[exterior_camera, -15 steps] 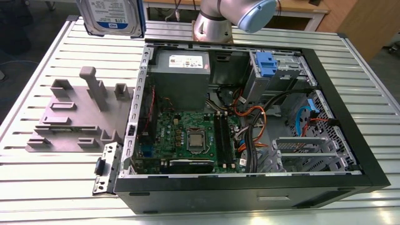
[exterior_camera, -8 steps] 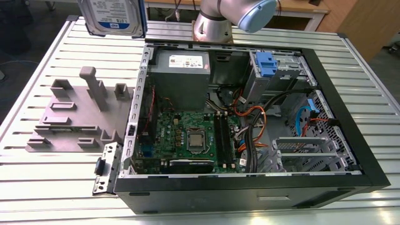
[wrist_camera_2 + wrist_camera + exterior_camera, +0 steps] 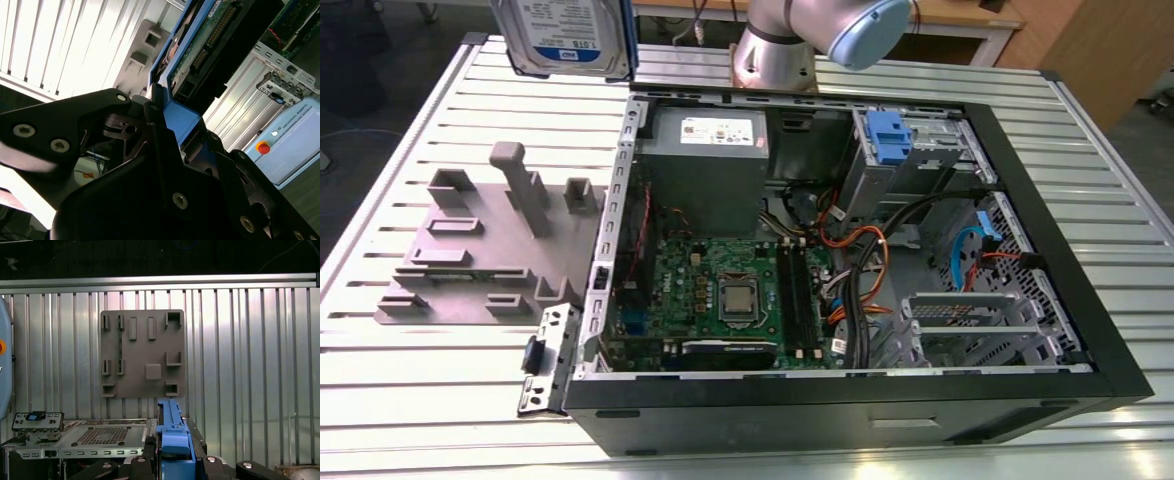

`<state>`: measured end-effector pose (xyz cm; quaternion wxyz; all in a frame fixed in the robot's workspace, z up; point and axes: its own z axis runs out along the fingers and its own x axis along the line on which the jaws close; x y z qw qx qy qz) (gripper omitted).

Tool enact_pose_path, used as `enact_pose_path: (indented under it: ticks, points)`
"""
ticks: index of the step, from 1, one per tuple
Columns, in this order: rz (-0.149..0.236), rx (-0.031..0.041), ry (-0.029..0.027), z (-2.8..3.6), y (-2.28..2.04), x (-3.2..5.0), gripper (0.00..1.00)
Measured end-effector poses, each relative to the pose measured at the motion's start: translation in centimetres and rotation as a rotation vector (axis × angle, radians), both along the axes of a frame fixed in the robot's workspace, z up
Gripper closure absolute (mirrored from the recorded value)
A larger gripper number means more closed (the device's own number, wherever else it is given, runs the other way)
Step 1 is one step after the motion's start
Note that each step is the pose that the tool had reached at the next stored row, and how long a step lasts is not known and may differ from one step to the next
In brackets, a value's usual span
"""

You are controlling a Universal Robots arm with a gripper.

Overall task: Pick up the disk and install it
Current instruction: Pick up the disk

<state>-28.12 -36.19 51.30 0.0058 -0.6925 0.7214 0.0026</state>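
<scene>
Held aloft: the disk, upright, label facing the exterior view, high at that view's left; clear of the slatted table; well apart from the open computer case; grey fixture plate on the table beside the case. In the second wrist view, gripper clenched on the disk's blue carrier edge.
</scene>
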Motion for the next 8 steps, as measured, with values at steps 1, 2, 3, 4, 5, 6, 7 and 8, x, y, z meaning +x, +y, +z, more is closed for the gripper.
enact_pose_path:
  ticks: [1,2,3,4,5,6,7,8]
  points:
    - [0.0,0.0,0.0,0.0,0.0,0.01,0.64]
    - [0.0,0.0,0.0001,0.0,0.0,0.02,0.64]
    - [0.0,0.0,0.0,0.0,0.0,0.02,0.64]
    - [0.0,0.0,0.0,0.0,-0.05,0.03,0.64]
    - [0.0,0.0,-0.0001,0.0,-0.13,0.03,0.64]
    - [0.0,0.0,-0.0001,-0.01,-0.24,0.02,0.64]
    - [0.0,0.0,0.0001,0.0,-0.37,0.02,0.64]
    - [0.0,0.0,0.0001,0.0,-0.53,0.02,0.64]
